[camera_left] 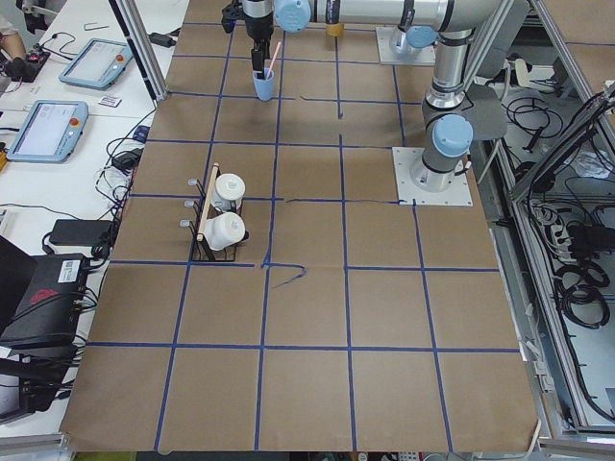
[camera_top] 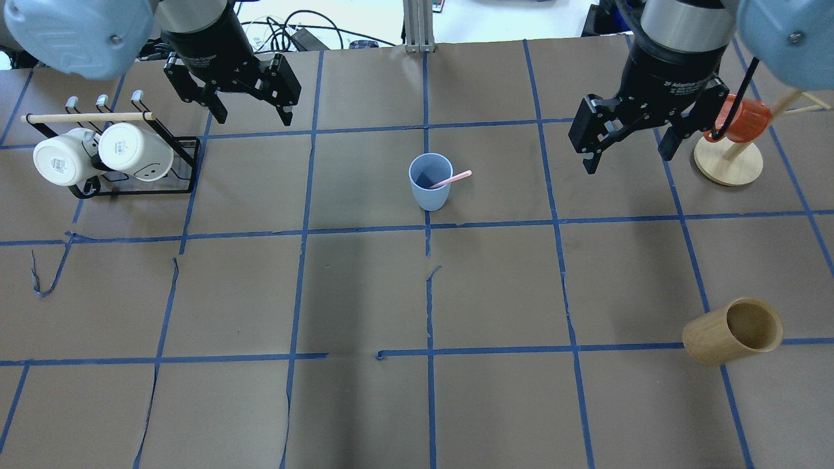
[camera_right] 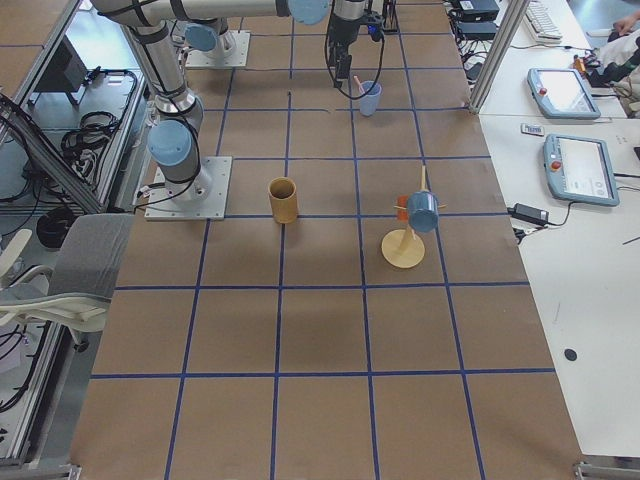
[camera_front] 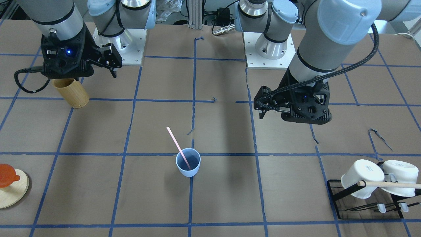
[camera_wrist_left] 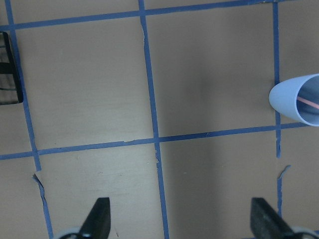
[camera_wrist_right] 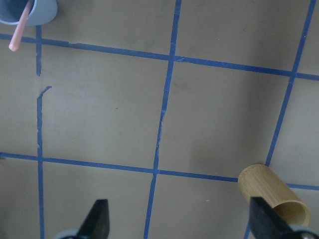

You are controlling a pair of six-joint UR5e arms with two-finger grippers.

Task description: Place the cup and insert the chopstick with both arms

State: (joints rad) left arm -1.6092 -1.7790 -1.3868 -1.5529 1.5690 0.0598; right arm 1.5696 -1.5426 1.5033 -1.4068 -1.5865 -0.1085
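Seen from overhead, a light-blue cup stands upright near the middle of the brown, blue-taped table, a little toward 12 o'clock from centre and just above a crossing of two tape lines. A pink chopstick rests inside it, its lower end in the cup and its upper end leaning over the rim between 2 and 3 o'clock.

Neither arm touches either item. The left gripper hangs above the table at about 10 o'clock from the cup, well apart from it, with its jaws spread wide and nothing between them. In the left wrist view its fingertips frame bare paper, with the cup at the picture's right edge. The right gripper hangs at about 3 o'clock from the cup, also well apart, its jaws likewise parted and empty. In the right wrist view its fingertips show bare table between them.

At 9 o'clock from the cup, near the table's left end, a black wire rack holds two white mugs side by side next to a wooden dowel. Between 2 and 3 o'clock, beyond the right gripper, an orange mug hangs on a wooden mug tree with a round base. At 4 o'clock from the cup, a bamboo cup stands by a tape line.
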